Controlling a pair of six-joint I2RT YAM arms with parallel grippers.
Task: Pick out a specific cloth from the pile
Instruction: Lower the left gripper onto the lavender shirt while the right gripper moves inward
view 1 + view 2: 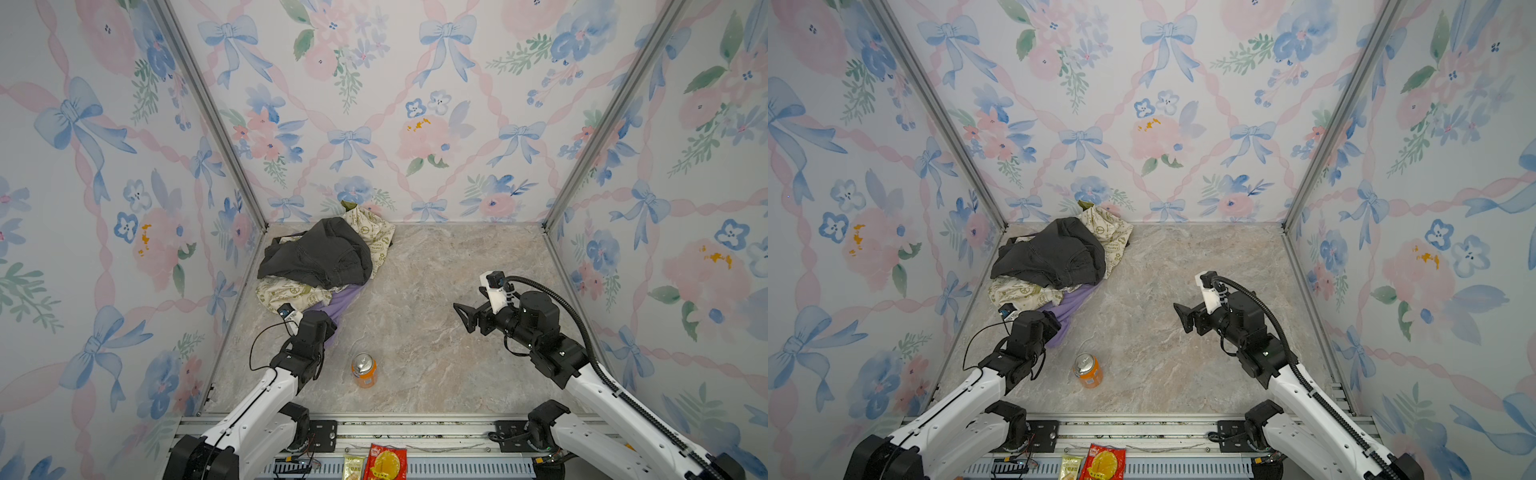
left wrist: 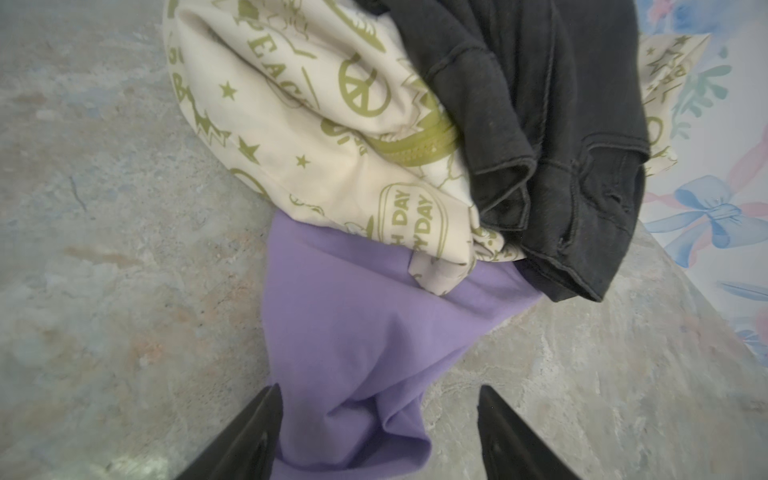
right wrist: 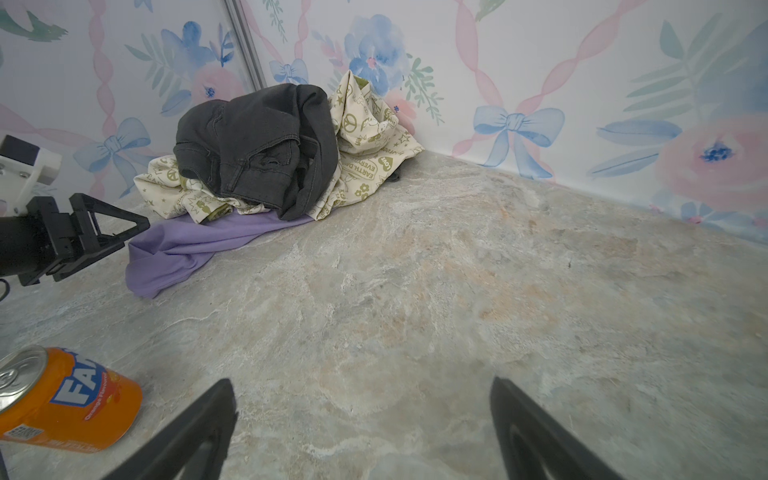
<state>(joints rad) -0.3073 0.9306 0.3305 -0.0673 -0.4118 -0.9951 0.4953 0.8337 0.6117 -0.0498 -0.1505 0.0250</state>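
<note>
The pile (image 1: 324, 253) lies in the back left corner, with a charcoal-grey garment (image 2: 540, 124) over a cream cloth with olive prints (image 2: 311, 124). The cloth (image 1: 347, 301), lilac-purple, sticks out from under them toward the front, flat on the table; its lettering is hidden. My left gripper (image 2: 379, 388) is low at the cloth's near end, open, with a bunched fold of lilac fabric (image 2: 365, 332) between its jaws and one finger (image 2: 266, 415) against it. My right gripper (image 1: 463, 318) hangs open over bare table at the right, holding nothing.
An orange soda can (image 1: 364, 370) stands on the marble-look table (image 1: 436, 332) to the right of the left arm. Floral walls close in the back and both sides. Snack packets (image 1: 385, 463) lie on the front rail.
</note>
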